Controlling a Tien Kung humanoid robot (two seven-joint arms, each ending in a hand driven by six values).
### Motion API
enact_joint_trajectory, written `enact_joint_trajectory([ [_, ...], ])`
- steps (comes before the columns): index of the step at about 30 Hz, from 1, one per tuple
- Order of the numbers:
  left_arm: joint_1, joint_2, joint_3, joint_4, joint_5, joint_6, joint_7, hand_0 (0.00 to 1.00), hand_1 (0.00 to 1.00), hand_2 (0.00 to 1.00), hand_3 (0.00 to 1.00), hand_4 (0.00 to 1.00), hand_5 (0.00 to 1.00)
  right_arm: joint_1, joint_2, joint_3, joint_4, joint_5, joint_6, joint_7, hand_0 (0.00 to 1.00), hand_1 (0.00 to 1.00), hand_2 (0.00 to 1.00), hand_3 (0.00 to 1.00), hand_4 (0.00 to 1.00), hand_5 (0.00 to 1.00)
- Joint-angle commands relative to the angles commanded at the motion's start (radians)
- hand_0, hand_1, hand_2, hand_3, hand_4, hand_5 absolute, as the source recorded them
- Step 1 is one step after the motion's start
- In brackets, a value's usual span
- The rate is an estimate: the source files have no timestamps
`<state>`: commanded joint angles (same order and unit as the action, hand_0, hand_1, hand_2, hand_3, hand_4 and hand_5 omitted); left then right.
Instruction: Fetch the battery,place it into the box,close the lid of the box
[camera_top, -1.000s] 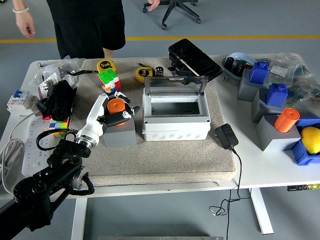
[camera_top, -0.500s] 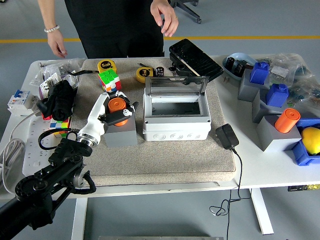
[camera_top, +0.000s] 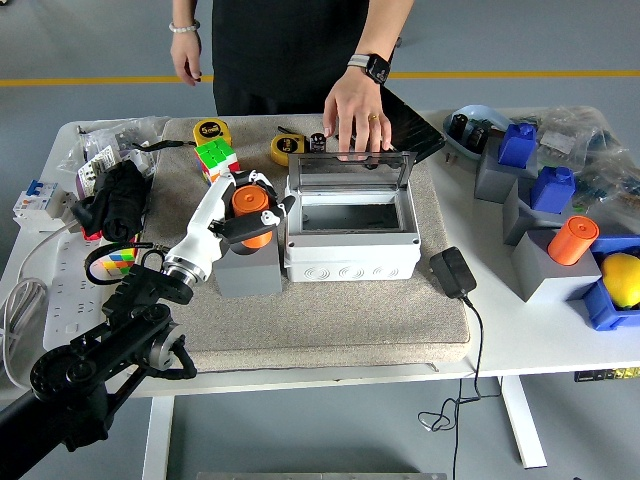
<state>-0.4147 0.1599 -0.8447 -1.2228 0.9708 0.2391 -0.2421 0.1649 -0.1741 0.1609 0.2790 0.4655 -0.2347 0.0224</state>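
Observation:
My left hand (camera_top: 248, 210) is shut on an orange cylindrical battery (camera_top: 250, 205) and holds it lifted above the grey block (camera_top: 245, 270), close to the left wall of the white box (camera_top: 350, 255). The box stands open in the middle of the mat, its clear lid (camera_top: 350, 172) tilted up at the back. A person's hand (camera_top: 353, 115) with a watch rests on the top edge of the lid. My right arm is out of view.
A second orange battery (camera_top: 573, 240) stands on a grey block at the right, next to blue blocks and a yellow ball (camera_top: 622, 278). A black adapter (camera_top: 453, 272) lies right of the box. Cubes, tape measures (camera_top: 212, 131) and a black bundle (camera_top: 115, 200) lie at the left and back.
My left hand has lifted the battery off the grey block. The person has stepped right and put a hand on the lid.

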Motion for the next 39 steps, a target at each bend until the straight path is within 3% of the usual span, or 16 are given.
enact_joint_trajectory([
  [4, -0.012, 0.018, -0.001, -0.084, 0.102, -0.01, 0.041, 0.138, 0.052, 0.096, 0.164, 0.002, 0.002, 0.0, 0.0, 0.002, 0.0, -0.001, -0.001, 0.002, 0.676, 0.643, 0.671, 0.552, 0.885, 0.43],
  [7, -0.039, 0.03, 0.023, -0.131, 0.179, -0.047, 0.095, 0.138, 0.052, 0.096, 0.164, 0.002, 0.002, -0.001, 0.0, -0.001, 0.0, 0.002, 0.0, 0.002, 0.676, 0.643, 0.671, 0.552, 0.885, 0.43],
  [11, -0.101, 0.027, 0.097, -0.138, 0.293, -0.075, 0.15, 0.149, 0.061, 0.105, 0.172, 0.002, 0.002, 0.0, -0.002, -0.002, 0.0, 0.001, -0.001, 0.002, 0.676, 0.642, 0.671, 0.552, 0.884, 0.429],
  [21, -0.289, -0.039, 0.254, -0.037, 0.397, -0.119, 0.266, 0.156, 0.07, 0.101, 0.182, 0.002, 0.002, 0.003, -0.005, -0.005, 0.001, 0.006, -0.003, 0.003, 0.677, 0.642, 0.669, 0.552, 0.883, 0.428],
  [22, -0.299, -0.044, 0.259, -0.029, 0.402, -0.121, 0.27, 0.159, 0.08, 0.101, 0.191, 0.08, 0.002, 0.003, -0.005, -0.007, 0.001, 0.007, -0.003, 0.003, 0.677, 0.641, 0.666, 0.551, 0.881, 0.428],
  [25, -0.346, -0.071, 0.283, 0.014, 0.426, -0.135, 0.296, 0.159, 0.08, 0.101, 0.191, 0.08, 0.002, 0.002, -0.007, -0.015, 0.001, 0.012, -0.003, 0.001, 0.677, 0.641, 0.666, 0.551, 0.881, 0.428],
  [27, -0.369, -0.087, 0.294, 0.039, 0.434, -0.143, 0.318, 0.159, 0.08, 0.101, 0.191, 0.08, 0.002, 0.002, -0.008, -0.019, 0.001, 0.013, -0.003, 0.001, 0.677, 0.641, 0.666, 0.551, 0.881, 0.428],
  [28, -0.379, -0.095, 0.299, 0.052, 0.438, -0.149, 0.329, 0.168, 0.088, 0.104, 0.195, 0.168, 0.002, 0.002, -0.008, -0.02, 0.001, 0.013, -0.004, 0.001, 0.677, 0.641, 0.666, 0.552, 0.88, 0.427],
  [33, -0.419, -0.125, 0.333, 0.108, 0.464, -0.163, 0.372, 0.168, 0.088, 0.104, 0.195, 0.168, 0.002, 0.005, -0.009, -0.024, 0.002, 0.012, -0.007, 0.003, 0.677, 0.641, 0.666, 0.552, 0.88, 0.427],
  [34, -0.43, -0.134, 0.343, 0.122, 0.478, -0.167, 0.384, 0.172, 0.098, 0.109, 0.192, 0.265, 0.002, 0.005, -0.009, -0.025, 0.002, 0.013, -0.008, 0.003, 0.676, 0.641, 0.663, 0.552, 0.879, 0.426],
  [39, -0.468, -0.16, 0.36, 0.171, 0.527, -0.177, 0.435, 0.172, 0.098, 0.109, 0.192, 0.265, 0.002, 0.004, -0.01, -0.026, 0.003, 0.013, -0.009, 0.004, 0.676, 0.641, 0.663, 0.552, 0.879, 0.426],
])
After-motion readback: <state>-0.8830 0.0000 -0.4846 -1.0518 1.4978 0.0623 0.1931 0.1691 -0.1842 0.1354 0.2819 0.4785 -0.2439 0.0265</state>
